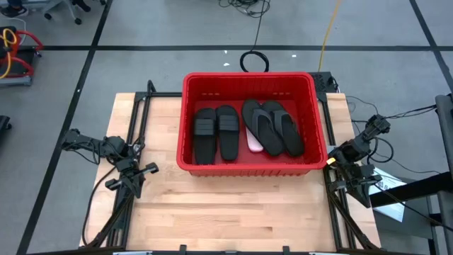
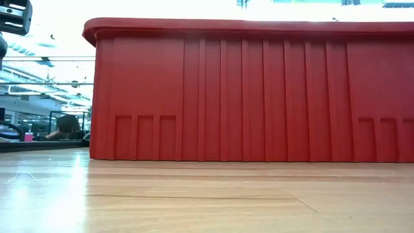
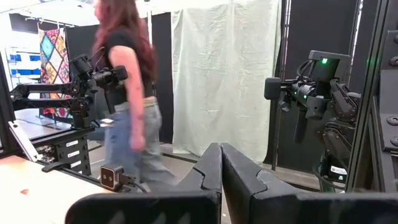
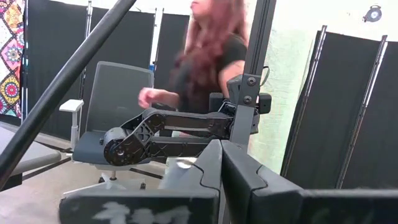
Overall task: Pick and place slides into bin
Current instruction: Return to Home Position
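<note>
Wooden desk (image 1: 233, 205) was noted bearing the red bin (image 1: 248, 76), with black slides (image 1: 216, 132), flip-flops (image 1: 274, 127) and a pink sandal (image 1: 255, 144) laid inside. Left gripper (image 3: 220, 150) and right gripper (image 4: 220, 148) were parked at opposite edges, fingers clenched empty, collection judged complete.

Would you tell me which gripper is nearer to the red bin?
Right. The right gripper sits shut close beside the right wall of the red bin; the left gripper, also shut, waits farther out from its left wall.
</note>
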